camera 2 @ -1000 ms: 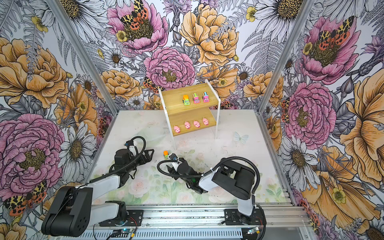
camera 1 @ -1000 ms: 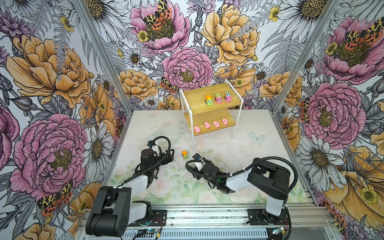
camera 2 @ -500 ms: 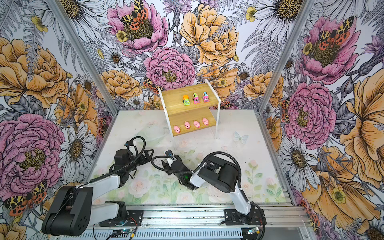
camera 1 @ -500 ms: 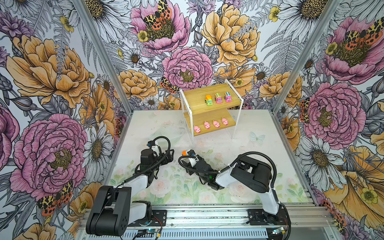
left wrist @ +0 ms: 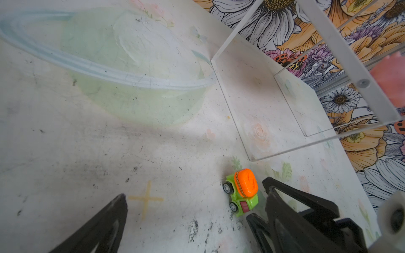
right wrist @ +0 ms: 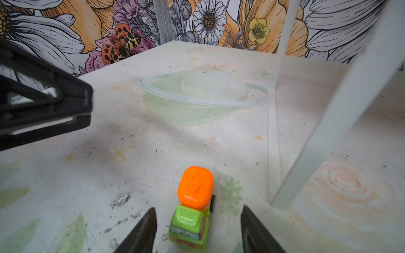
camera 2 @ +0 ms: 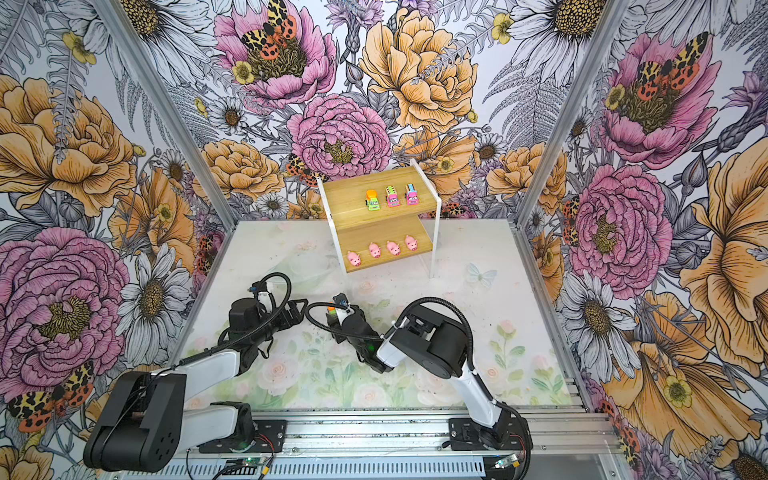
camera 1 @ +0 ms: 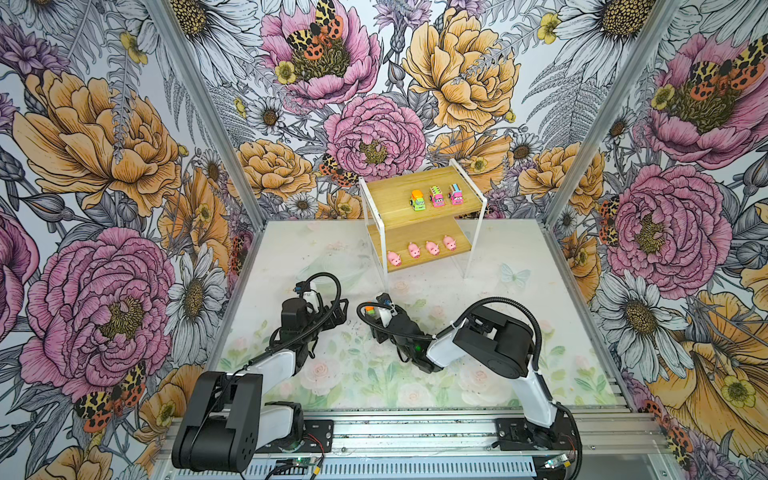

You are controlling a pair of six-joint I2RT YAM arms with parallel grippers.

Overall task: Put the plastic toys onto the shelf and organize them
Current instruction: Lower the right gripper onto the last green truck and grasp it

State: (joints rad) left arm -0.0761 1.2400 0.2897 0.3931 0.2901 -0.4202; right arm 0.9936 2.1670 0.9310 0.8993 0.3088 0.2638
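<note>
**Stock as I see it from the console**

1. Shelf (camera 1: 386,195): two stepped wooden boards in a white frame, standing at the back of the surface (camera 1: 519,332).
2. Upper board, one row, all upright:
   - orange-and-green truck (camera 1: 417,200)
   - pink truck with green stripes (camera 1: 436,196)
   - pink truck with blue stripes (camera 1: 455,194)
3. Lower board: four pink pigs in a slanting row, each apart from the next (camera 1: 394,258), (camera 1: 414,250), (camera 1: 432,248), (camera 1: 449,242).
4. Loose truck (right wrist: 192,208): orange drum on a green body. It stands on its wheels on the surface, in front of the shelf's near leg and not on the shelf.
5. Right hand (right wrist: 197,209): I count it as partly spread and low over the surface. It has one finger on each side of the loose truck, with a visible gap on both sides, so it grips nothing.
6. Left hand (camera 1: 338,311): I log it as spread wide and holding nothing. It sits near the loose truck and faces the right hand.
</note>
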